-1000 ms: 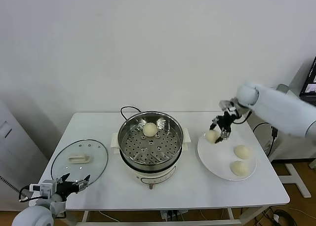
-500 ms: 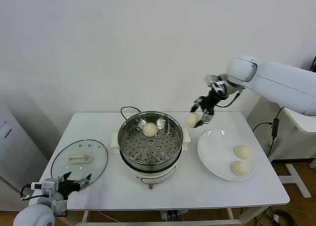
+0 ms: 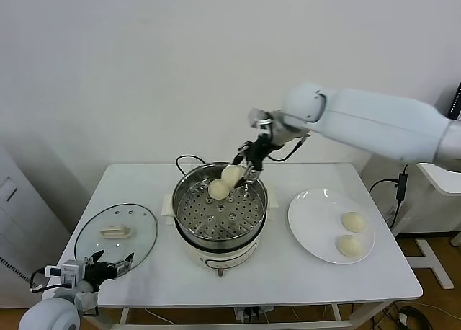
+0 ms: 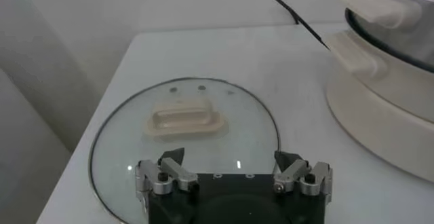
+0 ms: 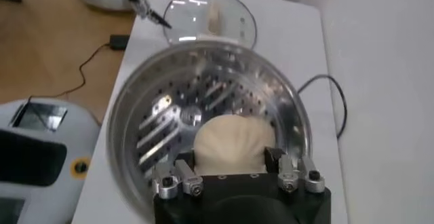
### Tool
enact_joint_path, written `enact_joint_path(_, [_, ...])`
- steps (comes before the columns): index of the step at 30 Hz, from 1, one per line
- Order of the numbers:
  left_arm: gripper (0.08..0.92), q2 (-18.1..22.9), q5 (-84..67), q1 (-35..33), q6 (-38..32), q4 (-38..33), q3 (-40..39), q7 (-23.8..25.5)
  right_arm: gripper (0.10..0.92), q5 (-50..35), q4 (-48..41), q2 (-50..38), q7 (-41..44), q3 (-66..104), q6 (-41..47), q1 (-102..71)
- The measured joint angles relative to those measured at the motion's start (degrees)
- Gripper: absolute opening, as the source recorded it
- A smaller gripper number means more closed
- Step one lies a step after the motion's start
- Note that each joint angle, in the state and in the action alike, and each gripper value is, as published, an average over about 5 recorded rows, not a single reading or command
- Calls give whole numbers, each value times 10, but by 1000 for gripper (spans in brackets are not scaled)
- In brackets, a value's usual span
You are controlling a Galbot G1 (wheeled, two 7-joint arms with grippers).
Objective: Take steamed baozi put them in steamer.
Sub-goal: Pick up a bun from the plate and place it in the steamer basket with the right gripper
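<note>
Your right hand (image 3: 243,173) pinches a bun (image 3: 232,175) above the steamer (image 3: 220,213).

You see the steel steamer at the middle of the white tabletop (image 3: 281,272), with a black cord (image 3: 186,159) running behind it. One bun (image 3: 218,189) already lies on its perforated tray, near the back wall, just beside the one you hold over the back rim. Two more buns (image 3: 354,221) (image 3: 350,245) rest on the white plate (image 3: 310,225) to the right of the steamer. A glass lid (image 3: 115,233) lies flat to the left. Your left hand (image 3: 109,267) hangs by the tabletop's front left corner, fingers spread and holding nothing. No brand, label or writing can be read anywhere.
</note>
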State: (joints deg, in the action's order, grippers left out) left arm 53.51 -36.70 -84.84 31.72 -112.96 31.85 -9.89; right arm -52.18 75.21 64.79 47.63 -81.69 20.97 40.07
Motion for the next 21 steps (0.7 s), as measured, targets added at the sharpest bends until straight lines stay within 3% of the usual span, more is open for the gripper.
enact_joint_path(21, [823, 1, 0, -14, -4, -7, 10, 0, 619, 16, -49, 101, -88, 13, 50, -97])
